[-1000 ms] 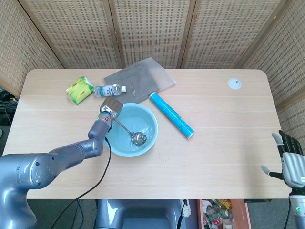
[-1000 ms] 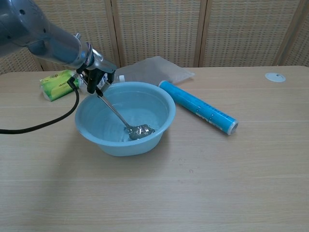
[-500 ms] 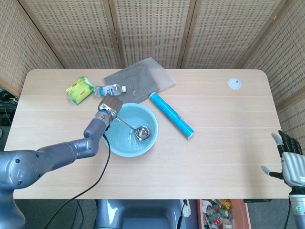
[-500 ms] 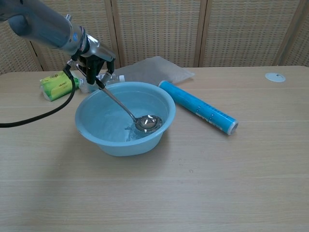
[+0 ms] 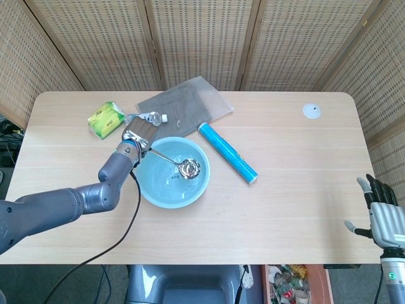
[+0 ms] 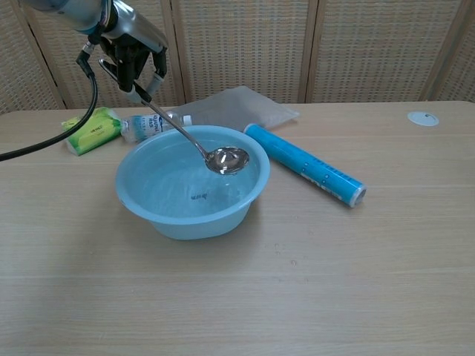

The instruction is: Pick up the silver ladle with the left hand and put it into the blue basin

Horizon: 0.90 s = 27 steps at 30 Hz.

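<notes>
Since a second ago the silver ladle (image 6: 189, 136) has been lifted: its bowl, then resting on the floor of the blue basin (image 6: 141, 202), is now held in the air at about rim height, over the basin's far-right side. The left hand (image 6: 132, 53) has been raised and drawn back toward the far-left; the basin itself has not been shifted.

The handle end is pinched in the left hand's closed fingers, with the shaft slanting down to the right. The ladle is therefore above the basin, not in it. The right hand (image 5: 384, 215) is seen at the table's near-right edge, fingers spread, nothing held.

Step in hand, as judged: ladle to be lifted clear of the basin.
- Bowl should be raised clear of the basin's rim before any move sideways, so the rim is not knocked.
- Shaft should be kept off the rim; the grip should be kept closed while the bowl is raised.
- Lift should be straight up, since the small bottle (image 6: 143, 126) and green packet (image 6: 92, 131) lie just behind the basin.
</notes>
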### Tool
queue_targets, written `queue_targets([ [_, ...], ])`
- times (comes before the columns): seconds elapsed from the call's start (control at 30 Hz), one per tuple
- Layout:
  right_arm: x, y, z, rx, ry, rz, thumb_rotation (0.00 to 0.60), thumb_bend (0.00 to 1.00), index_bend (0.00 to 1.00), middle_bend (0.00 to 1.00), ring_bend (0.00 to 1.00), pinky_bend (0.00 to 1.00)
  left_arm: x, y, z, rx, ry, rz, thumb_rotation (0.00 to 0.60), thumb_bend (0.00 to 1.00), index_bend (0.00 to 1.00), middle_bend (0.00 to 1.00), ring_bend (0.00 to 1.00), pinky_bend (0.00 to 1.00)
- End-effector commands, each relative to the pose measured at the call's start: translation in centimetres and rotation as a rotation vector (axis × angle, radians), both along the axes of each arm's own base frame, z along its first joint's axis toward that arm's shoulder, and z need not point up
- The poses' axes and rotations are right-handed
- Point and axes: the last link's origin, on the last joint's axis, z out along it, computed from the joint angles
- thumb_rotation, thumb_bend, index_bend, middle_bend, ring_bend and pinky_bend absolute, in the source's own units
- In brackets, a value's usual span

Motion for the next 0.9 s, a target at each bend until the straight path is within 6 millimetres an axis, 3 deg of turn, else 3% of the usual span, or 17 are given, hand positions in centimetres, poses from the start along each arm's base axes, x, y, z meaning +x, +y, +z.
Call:
queue_targets([
  [0.03,0.0,0.0,-0.2,0.003,0.002,-0.002,0.6,0.0,0.0,0.0,0.0,0.0,0.4,-0.2,0.9,0.012,0.008,-0.013,0.6,0.52,0.93,0.94,0.91,0.97],
  [0.9,0.3,0.1,-0.7,0.007,0.026,0.004,0.6,0.0,0.0,0.0,0.0,0.0,0.2,-1.2,4.0,0.035,0.015,0.003,0.6,0.52,0.93,0.94,0.91,0.97],
])
